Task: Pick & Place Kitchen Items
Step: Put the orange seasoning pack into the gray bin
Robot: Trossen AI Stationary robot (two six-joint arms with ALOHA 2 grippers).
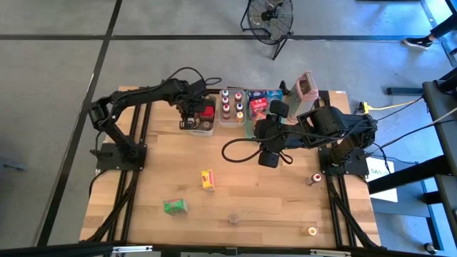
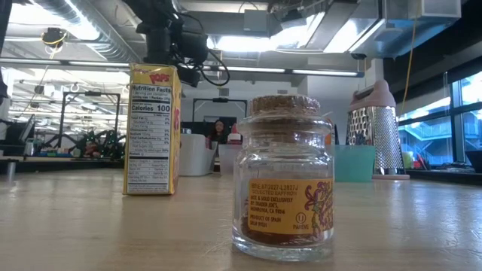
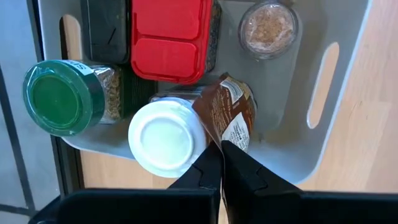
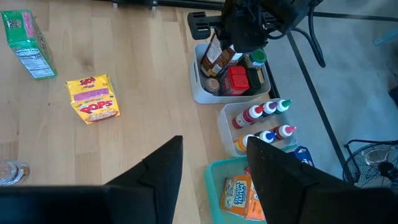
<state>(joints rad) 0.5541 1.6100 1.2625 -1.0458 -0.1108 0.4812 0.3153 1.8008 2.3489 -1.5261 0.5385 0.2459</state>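
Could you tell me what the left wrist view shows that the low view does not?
Only the left wrist view shows the left gripper shut on a brown packet, over a grey tub holding a green-capped jar and a red-lidded box. Only the low view shows a cork-topped jar, a yellow box and the grater. They share part of the left arm.

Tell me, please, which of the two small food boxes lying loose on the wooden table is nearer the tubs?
The yellow box; it lies nearer the tubs than the green box, which sits toward the table's front edge.
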